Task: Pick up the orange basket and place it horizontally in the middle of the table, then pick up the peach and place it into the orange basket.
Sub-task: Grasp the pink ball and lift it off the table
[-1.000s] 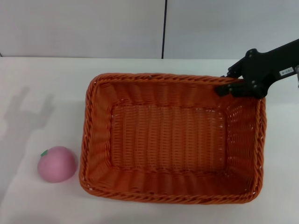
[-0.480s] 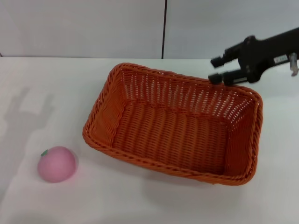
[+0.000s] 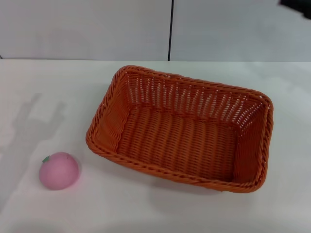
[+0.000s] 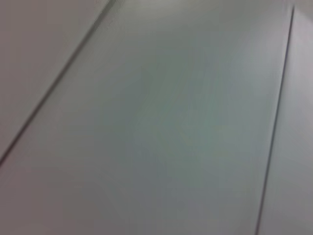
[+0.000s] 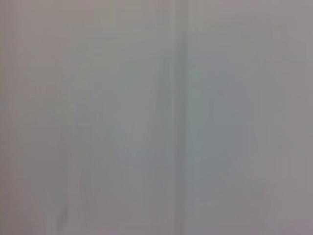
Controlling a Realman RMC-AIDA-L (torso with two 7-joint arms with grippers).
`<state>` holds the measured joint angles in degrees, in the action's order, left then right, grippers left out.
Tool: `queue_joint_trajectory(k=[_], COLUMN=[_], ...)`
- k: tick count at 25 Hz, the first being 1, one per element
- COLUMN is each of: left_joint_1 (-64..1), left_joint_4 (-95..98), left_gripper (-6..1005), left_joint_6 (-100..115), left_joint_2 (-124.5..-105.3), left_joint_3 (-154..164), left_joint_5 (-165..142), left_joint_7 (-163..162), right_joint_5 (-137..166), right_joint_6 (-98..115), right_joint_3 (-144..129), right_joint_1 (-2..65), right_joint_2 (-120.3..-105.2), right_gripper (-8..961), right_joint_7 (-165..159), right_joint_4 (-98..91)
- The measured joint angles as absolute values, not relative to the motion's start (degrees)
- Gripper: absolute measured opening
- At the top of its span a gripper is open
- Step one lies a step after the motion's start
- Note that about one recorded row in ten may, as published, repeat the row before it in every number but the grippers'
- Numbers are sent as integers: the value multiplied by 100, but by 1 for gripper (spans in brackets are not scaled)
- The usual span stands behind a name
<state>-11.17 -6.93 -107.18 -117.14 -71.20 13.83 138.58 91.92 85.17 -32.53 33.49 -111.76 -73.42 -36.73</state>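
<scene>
The basket [image 3: 181, 131] sits on the table [image 3: 286, 194], open side up, its long axis running across the table though skewed, the right end lying nearer the robot than the left. It is empty inside. Nothing grips it. The peach [image 3: 59, 170] rests on the table just off the basket's near-left corner, apart from it, leaf at its upper left. At the top-right corner of the head view there is only a dark sliver of the right arm [image 3: 297, 5], high above and well away from the basket; the right gripper itself is out of sight, so its state cannot be told. The left gripper is not seen either. Both wrist views show only blurred pale wall panels with seams.
</scene>
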Motion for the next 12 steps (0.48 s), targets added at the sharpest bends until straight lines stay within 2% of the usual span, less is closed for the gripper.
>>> queue_joint_trajectory(k=[1, 3, 4, 5, 8, 12], left_joint_1=[-1155, -1268, -1296, -1296, -1349, -1365], left_joint_4=[-572, -184, -91, -91, 246, 550], left_gripper=[758, 753, 751, 749, 742, 733], left_joint_6=[-10708, -10694, -10691, -10691, -10644, -10639], left_joint_2=[-11659, -11520, -11472, -11472, -11270, -11206], left_joint_3=[-6996, -6527, -6346, -6346, -5496, -5035], left_joint_5=[1386, 1381, 1383, 1383, 1378, 1378], left_joint_7=[13786, 13578, 13547, 13547, 13486, 13397], right_joint_5=[9192, 8211, 7953, 7953, 7125, 6630], right_joint_6=[8517, 8550, 8560, 8560, 8685, 8971], right_joint_3=[-3253, -3241, -3241, -3241, -3217, -3106], right_joint_1=[3349, 2692, 2503, 2503, 1942, 1668], right_joint_2=[-11176, -11425, -11502, -11502, -11671, -11653], right_gripper=[470, 470, 470, 470, 470, 470], right_joint_7=[-7342, -7131, -7088, -7088, -6982, -6974], right_joint_4=[-3673, -3752, -3756, -3756, -3599, -3218])
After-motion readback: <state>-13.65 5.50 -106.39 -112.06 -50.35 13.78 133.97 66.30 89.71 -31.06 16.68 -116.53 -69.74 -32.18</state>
